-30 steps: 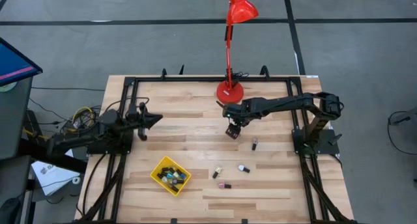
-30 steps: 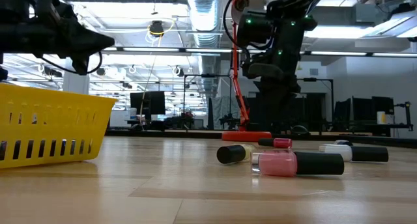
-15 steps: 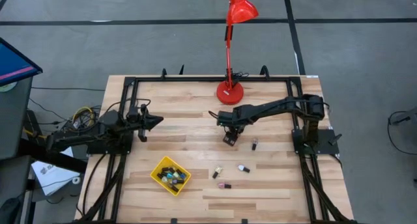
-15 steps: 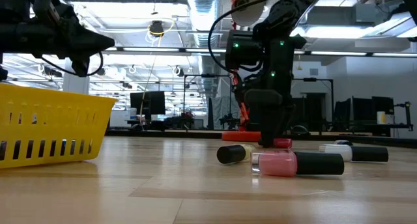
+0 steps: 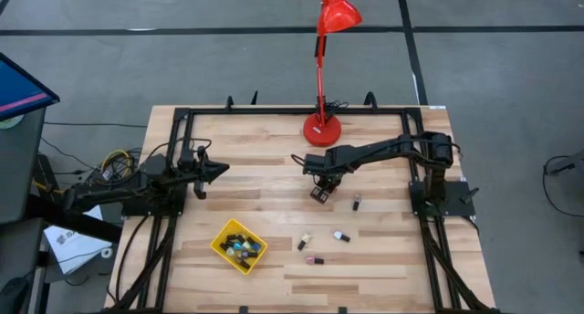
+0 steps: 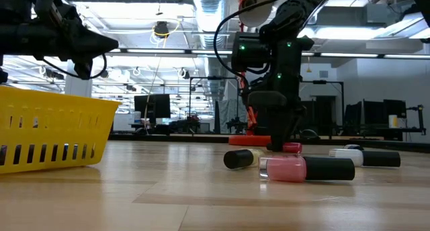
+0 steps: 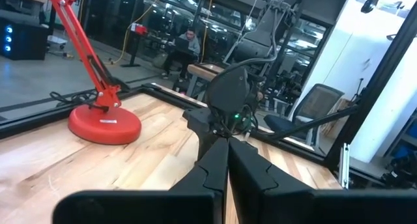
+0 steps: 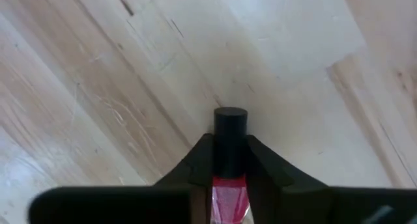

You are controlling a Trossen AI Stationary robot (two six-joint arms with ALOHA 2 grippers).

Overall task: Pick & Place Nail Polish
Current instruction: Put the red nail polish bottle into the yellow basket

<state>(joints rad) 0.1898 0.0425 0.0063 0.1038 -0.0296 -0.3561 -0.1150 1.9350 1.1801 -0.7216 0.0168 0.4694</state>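
My right gripper stands low at the table's middle, shut on a red nail polish bottle with a black cap; the low view shows it at the gripper's foot. More nail polish bottles lie loose on the wood on their sides: one right of the gripper, two nearer and a pink one. The yellow tray holds several more. My left gripper hovers shut over the table's left part, holding nothing. My right gripper pinches the red bottle between its two fingers at the cap's lower part and the shoulder. The fingers come from above, pointing down. The black cap's end sticks out past the fingertips. The bottle is at table level.
A red desk lamp stands on its round base at the far middle, just beyond my right arm. A black frame runs along the table's edges. Bare wood lies between the tray and my right gripper.
My right gripper has come down to the tabletop and a little toward the table's left and near edge, then drawn its fingers in on the red bottle.
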